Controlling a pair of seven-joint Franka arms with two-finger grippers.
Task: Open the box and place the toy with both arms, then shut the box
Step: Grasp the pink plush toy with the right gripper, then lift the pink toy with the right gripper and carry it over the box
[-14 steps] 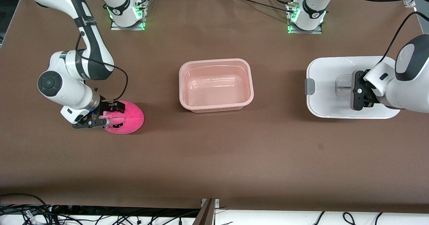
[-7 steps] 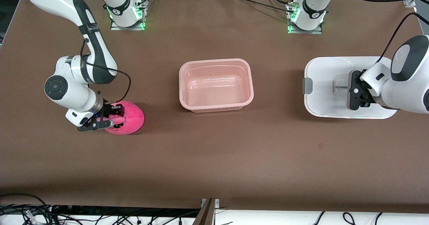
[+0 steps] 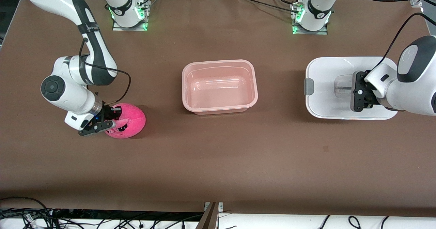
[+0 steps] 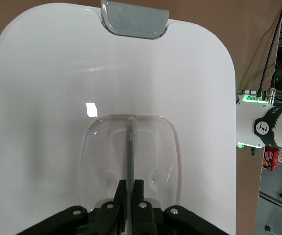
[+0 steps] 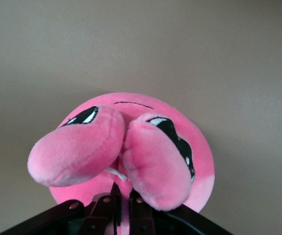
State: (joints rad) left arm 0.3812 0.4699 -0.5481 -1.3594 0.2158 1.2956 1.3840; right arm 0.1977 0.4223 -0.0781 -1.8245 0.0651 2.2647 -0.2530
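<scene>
Box base (image 3: 219,87) is sitting open and empty mid-counter (image 3: 218,161), well apart from both other pieces, so its mouth is clear to receive the toy.

Right gripper (image 3: 109,119) is clenching on the toy (image 3: 127,120) toward the right arm's end of the counter; in the right wrist view the jaws are pinching the plush (image 5: 131,156) low between its two flaps, apparently to get a firm hold for a lift.

Left gripper (image 3: 354,91) is grasping the lid (image 3: 327,89) by its recessed centre handle (image 4: 130,142), jaws shut on the thin bar, toward the left arm's end. Whether the lid is resting on the counter cannot be told. It is probably being kept there, ready for closing after the toy goes in.
</scene>
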